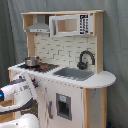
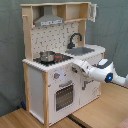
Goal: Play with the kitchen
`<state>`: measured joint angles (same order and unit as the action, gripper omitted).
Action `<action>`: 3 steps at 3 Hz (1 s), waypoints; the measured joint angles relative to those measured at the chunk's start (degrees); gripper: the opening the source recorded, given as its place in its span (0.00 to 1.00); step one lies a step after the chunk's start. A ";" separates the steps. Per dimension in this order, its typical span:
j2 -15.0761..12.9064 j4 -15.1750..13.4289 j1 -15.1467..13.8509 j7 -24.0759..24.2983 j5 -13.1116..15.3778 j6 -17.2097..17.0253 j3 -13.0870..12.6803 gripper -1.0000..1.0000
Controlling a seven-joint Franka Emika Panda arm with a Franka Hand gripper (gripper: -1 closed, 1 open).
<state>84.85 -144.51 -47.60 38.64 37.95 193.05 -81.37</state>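
The kitchen (image 1: 70,45) is a tall white and light-wood toy unit, seen in both exterior views. A small metal pot (image 2: 46,56) stands on its hob, left of the grey sink (image 2: 82,50) and black faucet (image 2: 75,39). In the second exterior view my white arm (image 2: 106,74) reaches in from the right. My gripper (image 2: 75,65) sits at the counter's front edge, above the oven door (image 2: 64,96) and next to the knobs (image 2: 56,76). In the first exterior view the arm (image 1: 15,92) shows at lower left, in front of the kitchen, and its tip blends into the white front.
A range hood (image 1: 39,26) and a microwave-style cabinet (image 1: 70,24) overhang the counter. A grey curtain (image 2: 115,25) hangs behind the kitchen. The unit stands on a wooden surface (image 2: 100,114) that runs under my arm.
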 joint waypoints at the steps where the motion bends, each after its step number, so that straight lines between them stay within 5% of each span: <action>1: 0.00 -0.01 0.00 0.51 0.00 0.03 0.00 0.00; 2: 0.00 0.00 0.00 0.59 0.00 0.04 0.01 1.00; 3: 0.15 0.40 -1.55 1.82 -0.06 5.56 -0.47 1.00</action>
<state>85.00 -144.12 -49.15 40.46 37.89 198.61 -81.84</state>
